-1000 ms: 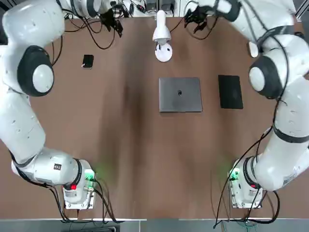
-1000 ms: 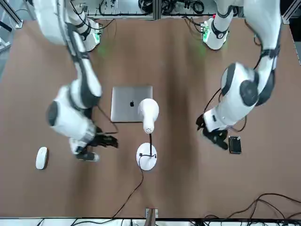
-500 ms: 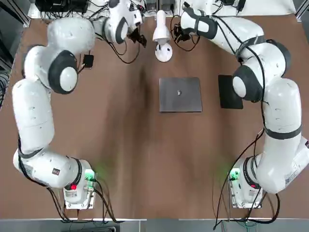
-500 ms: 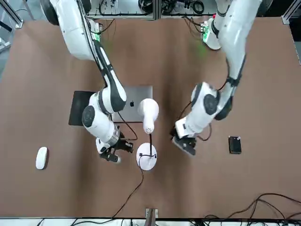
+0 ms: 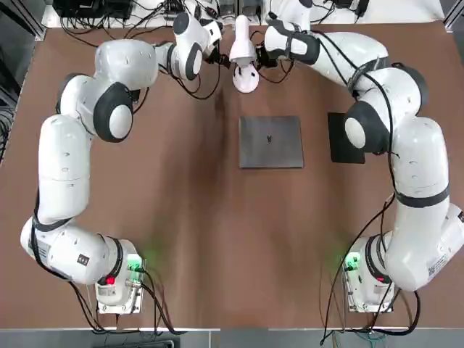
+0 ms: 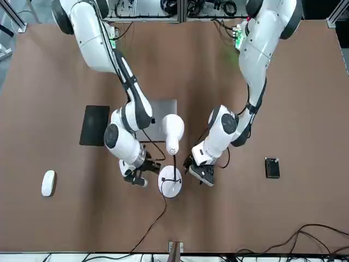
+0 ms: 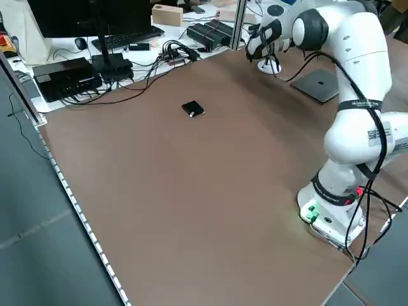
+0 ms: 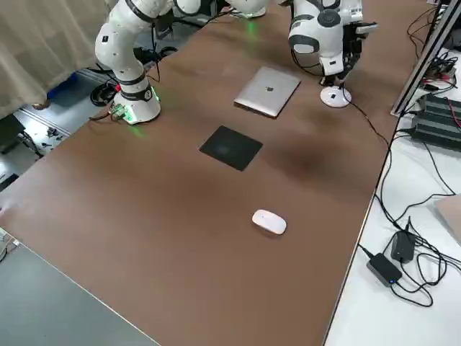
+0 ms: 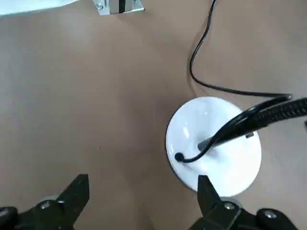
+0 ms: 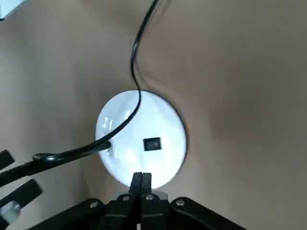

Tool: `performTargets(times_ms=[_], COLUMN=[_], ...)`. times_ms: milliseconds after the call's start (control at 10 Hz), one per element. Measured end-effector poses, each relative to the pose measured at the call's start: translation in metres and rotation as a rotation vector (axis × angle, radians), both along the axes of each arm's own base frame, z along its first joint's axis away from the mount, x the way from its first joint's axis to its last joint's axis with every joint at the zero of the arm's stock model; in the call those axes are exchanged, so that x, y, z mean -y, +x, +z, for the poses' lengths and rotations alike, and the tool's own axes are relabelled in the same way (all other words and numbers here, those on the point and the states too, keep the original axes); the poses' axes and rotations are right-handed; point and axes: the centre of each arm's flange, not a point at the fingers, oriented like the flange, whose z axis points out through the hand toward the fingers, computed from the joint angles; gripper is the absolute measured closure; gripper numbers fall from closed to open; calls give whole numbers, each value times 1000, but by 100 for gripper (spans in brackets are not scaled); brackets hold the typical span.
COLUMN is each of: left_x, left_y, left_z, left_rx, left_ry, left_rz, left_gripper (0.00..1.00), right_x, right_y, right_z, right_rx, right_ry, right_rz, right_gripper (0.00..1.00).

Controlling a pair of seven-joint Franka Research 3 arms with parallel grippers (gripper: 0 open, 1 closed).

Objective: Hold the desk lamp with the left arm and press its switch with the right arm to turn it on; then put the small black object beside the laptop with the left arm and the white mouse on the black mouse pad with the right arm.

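White desk lamp (image 5: 244, 52) base half-hidden by right claw (image 10: 141, 181), left claw (image 9: 139, 201) spread

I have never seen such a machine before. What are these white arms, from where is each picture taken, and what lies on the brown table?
These are two white robot arms, each ending in a two-finger gripper. One picture looks down from overhead, one faces the robot from across the table, two look from the sides, and two come from cameras on the wrists.

On the brown table stand a white desk lamp with a round base, a closed grey laptop, a flat black mouse pad, a white mouse and a small black object.

Both grippers are at the lamp's base. The left gripper is open, with the base partly between its fingers. The right gripper is shut, its tip near the small black switch. Nothing is held.
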Motion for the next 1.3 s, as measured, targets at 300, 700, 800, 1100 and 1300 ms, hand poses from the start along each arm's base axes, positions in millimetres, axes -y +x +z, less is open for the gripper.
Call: performTargets(times_ms=[300,700,800,1100,1300], left_x=[21,31,37,51,53], left_y=[-7,-11,-13,-17,-18], left_z=[-11,-24,-28,-36,-35], left_rx=[7,88,97,101,121], left_ry=[-19,-67,-74,-81,-92], left_rz=[-5,7,3,-10,-8], left_gripper=[4,10,16,25,26], right_x=[-8,-10,-4,14,13], right_y=[4,17,22,33,32], right_z=[-21,-12,-10,-9,-15], right_rx=[4,41,47,69,69], right_ry=[1,17,16,3,-3], right_rz=[3,-3,-2,34,48], right_gripper=[99,99,99,99,99])
